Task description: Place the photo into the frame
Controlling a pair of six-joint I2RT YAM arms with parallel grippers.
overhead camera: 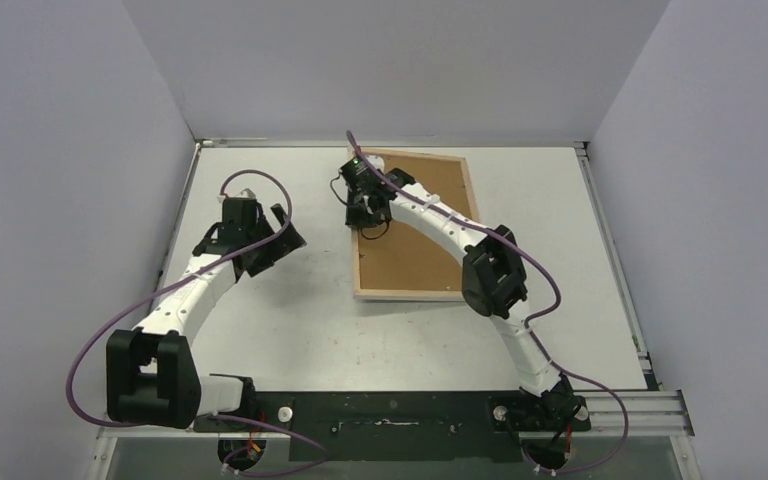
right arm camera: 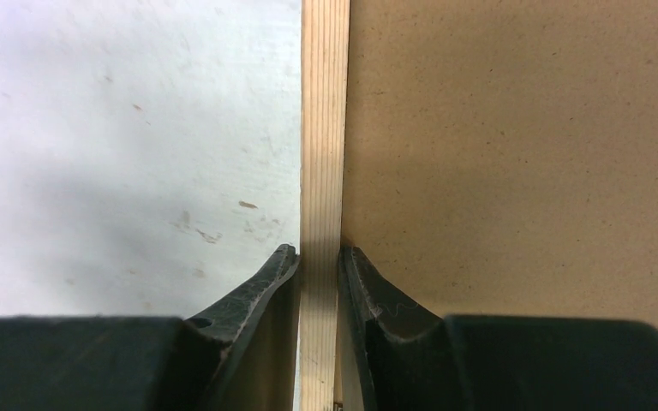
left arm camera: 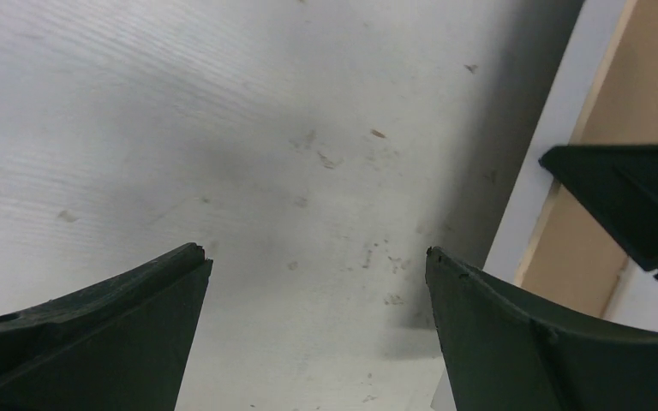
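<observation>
The white table (overhead camera: 290, 330) is carrying the frame (right arm camera: 324, 128), which is tilted up at its left rim, right of centre toward the far side, its brown hardboard back (overhead camera: 400, 265) facing up. My right claw (right arm camera: 317, 253) is pinching the frame's pale wooden left rim, with one finger on the table side and the other on the hardboard side. My left claw (left arm camera: 314, 253) is hanging wide apart over the table, just left of the frame.
</observation>
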